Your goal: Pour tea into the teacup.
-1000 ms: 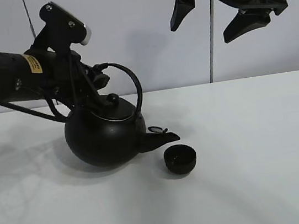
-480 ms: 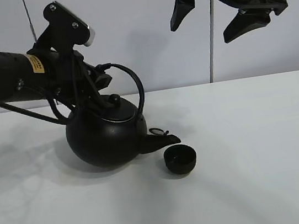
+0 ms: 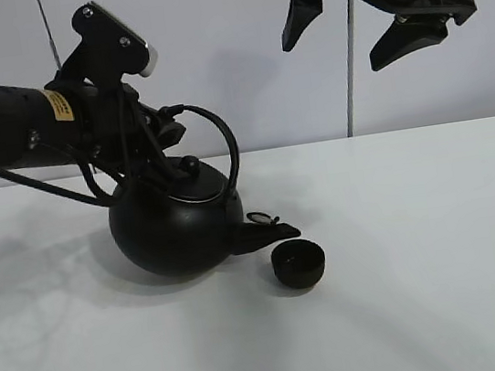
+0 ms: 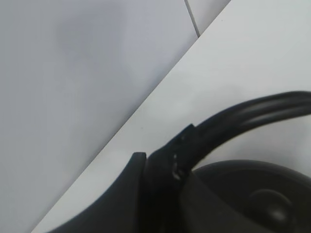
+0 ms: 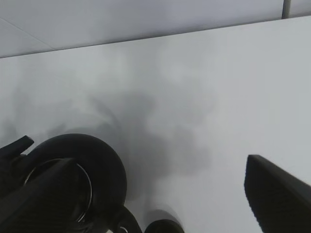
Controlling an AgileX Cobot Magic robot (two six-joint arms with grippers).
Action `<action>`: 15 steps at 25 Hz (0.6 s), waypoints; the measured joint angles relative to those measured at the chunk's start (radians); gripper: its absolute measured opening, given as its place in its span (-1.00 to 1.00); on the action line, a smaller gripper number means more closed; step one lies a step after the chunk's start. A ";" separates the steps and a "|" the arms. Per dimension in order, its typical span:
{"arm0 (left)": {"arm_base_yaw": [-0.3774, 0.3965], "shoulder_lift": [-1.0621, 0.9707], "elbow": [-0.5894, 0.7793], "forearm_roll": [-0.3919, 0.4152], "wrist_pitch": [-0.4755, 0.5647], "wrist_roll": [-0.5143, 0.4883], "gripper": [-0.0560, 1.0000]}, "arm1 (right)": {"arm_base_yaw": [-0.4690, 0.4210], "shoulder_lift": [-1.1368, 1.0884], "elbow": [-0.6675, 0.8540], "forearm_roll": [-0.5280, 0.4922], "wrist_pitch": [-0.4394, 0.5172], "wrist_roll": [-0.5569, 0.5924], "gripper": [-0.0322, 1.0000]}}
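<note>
The big black kettle [image 3: 178, 227] is tilted, its spout [image 3: 268, 231] pointing right, just above and left of the teacup [image 3: 297, 263]. The teacup is a small matte-black bowl that stands upright on the white table. My left gripper [image 3: 168, 127] is shut on the kettle's arched handle [image 3: 224, 147] at its left end. In the left wrist view its fingers [image 4: 160, 170] clamp the handle [image 4: 252, 109] above the lid [image 4: 267, 204]. My right gripper [image 3: 349, 23] hangs high at the back, open and empty. From the right wrist the kettle [image 5: 97, 165] and the teacup [image 5: 163, 227] show below.
The white table [image 3: 424, 262] runs back to a grey wall [image 3: 250, 74]. A thin vertical pole [image 3: 351, 88] stands at the wall behind the right gripper. The left arm [image 3: 0, 128] reaches in from the left edge.
The kettle has hardly moved. The right arm has not moved.
</note>
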 joint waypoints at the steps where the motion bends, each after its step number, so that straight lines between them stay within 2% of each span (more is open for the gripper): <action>1: 0.000 0.000 0.000 0.000 0.000 0.002 -0.72 | 0.000 0.000 0.000 0.000 0.000 0.000 0.30; 15: -0.001 0.000 0.000 0.000 0.000 0.029 -0.72 | 0.000 0.000 0.000 0.000 0.000 0.000 0.30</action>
